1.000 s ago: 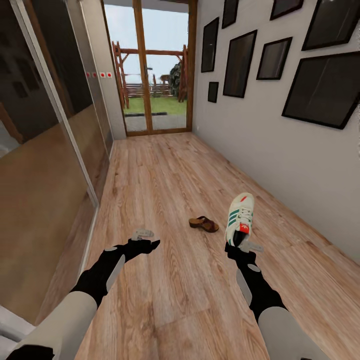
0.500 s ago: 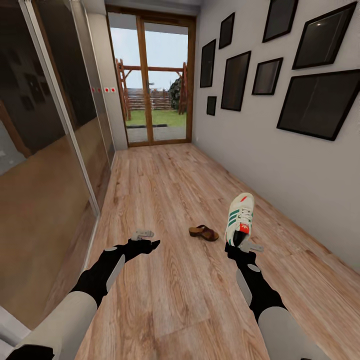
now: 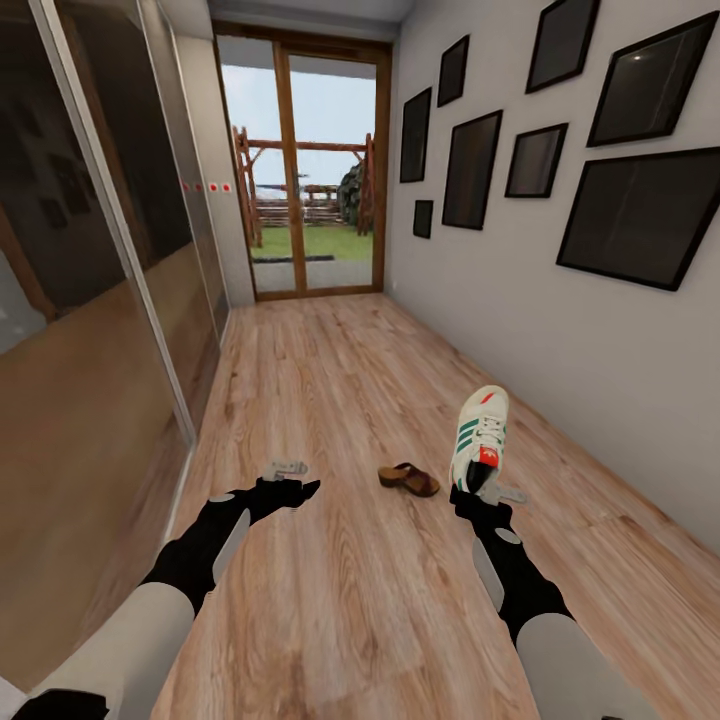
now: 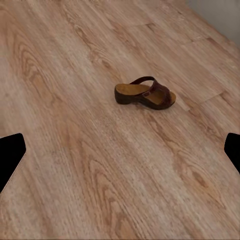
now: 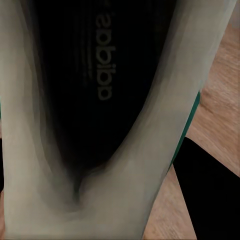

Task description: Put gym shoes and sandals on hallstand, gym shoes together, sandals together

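Note:
One white gym shoe with green stripes and a red tongue patch hangs toe-up over the corridor floor, with my right gripper shut on its heel collar. Its dark insole and pale lining loom close in the right wrist view. One brown sandal lies on the planks between my two arms, slightly ahead of them, and is seen again as the sandal in the left wrist view. My left gripper hovers open and empty over bare floor, left of the sandal. The hallstand, the other shoe and the other sandal are out of view.
The corridor is narrow: mirrored sliding doors run along the left, a white wall with dark picture frames along the right. A glazed wooden door closes the far end.
The whole view has shifted, so the camera moved; the sandal now sits slightly lower in the picture. Both arms hold the same pose, the right still gripping the gym shoe.

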Controlling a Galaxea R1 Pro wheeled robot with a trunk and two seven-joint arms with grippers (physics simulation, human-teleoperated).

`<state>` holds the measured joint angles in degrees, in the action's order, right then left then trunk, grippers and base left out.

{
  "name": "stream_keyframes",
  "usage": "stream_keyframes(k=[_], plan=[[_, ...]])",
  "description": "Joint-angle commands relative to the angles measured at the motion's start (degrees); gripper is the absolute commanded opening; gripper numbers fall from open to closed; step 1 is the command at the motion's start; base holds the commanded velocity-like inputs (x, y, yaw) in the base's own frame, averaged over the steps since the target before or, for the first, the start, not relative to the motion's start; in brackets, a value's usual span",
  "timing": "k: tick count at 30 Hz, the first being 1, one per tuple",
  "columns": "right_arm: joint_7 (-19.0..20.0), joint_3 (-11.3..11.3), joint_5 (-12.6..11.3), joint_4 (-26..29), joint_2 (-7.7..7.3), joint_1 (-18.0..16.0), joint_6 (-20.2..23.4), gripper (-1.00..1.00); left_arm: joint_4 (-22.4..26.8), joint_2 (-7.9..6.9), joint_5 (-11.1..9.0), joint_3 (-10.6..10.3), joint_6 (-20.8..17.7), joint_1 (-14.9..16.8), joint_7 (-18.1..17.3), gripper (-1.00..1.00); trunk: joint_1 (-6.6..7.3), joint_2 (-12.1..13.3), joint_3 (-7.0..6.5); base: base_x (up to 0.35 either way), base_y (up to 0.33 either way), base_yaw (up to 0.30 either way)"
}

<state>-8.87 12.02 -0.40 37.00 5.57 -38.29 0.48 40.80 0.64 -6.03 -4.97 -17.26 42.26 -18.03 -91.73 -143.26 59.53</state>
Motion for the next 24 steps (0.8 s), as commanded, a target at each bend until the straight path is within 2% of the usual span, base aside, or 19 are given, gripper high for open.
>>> stream_keyframes(k=[1, 8, 15, 24], plan=[[-0.1, 0.1, 0.0, 0.0, 0.05, 0.0, 0.1, -1.00, 0.1, 0.00, -0.6, 0.0, -0.5, 0.0, 0.0, 1.00, -0.02, 0.0, 0.05, 0.335, 0.000, 0.000], [-0.1, 0.2, 0.0, 0.0, 0.05, 0.0, 0.1, -1.00, 0.1, 0.01, -0.6, 0.0, -0.5, 0.0, 0.0, 1.00, -0.02, 0.0, 0.03, 0.342, 0.028, -0.263], [-0.2, 0.2, 0.0, 0.1, 0.05, 0.0, 0.1, -1.00, 0.1, 0.04, -0.6, 0.0, -0.5, 0.0, 0.0, 1.00, -0.02, 0.0, -0.09, 0.342, 0.143, -0.267], [-0.2, 0.2, 0.0, 0.0, 0.01, 0.0, 0.1, -1.00, 0.1, 0.04, -0.6, 0.0, -0.5, 0.0, 0.0, 1.00, -0.02, 0.0, -0.12, 0.342, 0.165, -0.036]])
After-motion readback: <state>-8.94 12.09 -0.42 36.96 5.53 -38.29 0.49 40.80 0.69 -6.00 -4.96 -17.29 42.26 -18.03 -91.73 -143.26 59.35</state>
